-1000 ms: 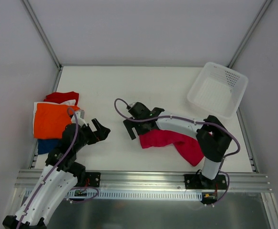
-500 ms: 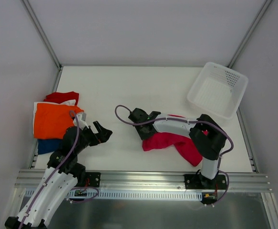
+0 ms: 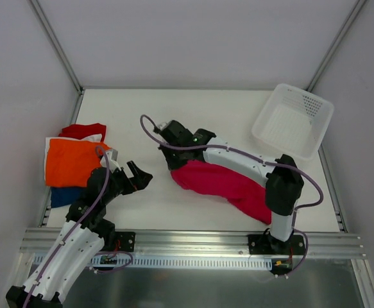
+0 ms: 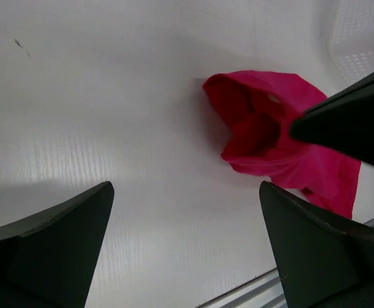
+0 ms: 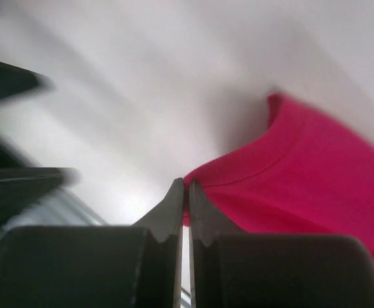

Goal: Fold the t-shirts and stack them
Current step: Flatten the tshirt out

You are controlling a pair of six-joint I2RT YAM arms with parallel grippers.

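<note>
Nearest the bases: left tool [image 3: 138, 172], spread as wide as it goes, nothing in it, poised above the desk [image 3: 142, 115] just beside the pile.

Next, mid-desk: pink shirt [image 3: 225, 183], rumpled, drawn out in a long slanted band from near the right arm's base up toward the centre, not yet folded. At its far left end: right tool [image 5: 187, 189], pinched tight on the hem, cloth caught between the tips.

Off at the left edge: a pile of folded shirts. Orange shirt [image 3: 71, 160] on top, dark blue shirt [image 3: 59, 196] peeking out at the near side, white shirt [image 3: 97, 137] and red shirt [image 3: 84, 130] showing at the far side.

Farthest, right back corner: white basket [image 3: 292, 125], no cloth seen in it.

Judged from this: four shirts seemingly folded and piled, one to go. Left for the pink one: spreading flat, folding, then carrying across onto the orange. Probably at the spreading step, with one edge gripped.
</note>
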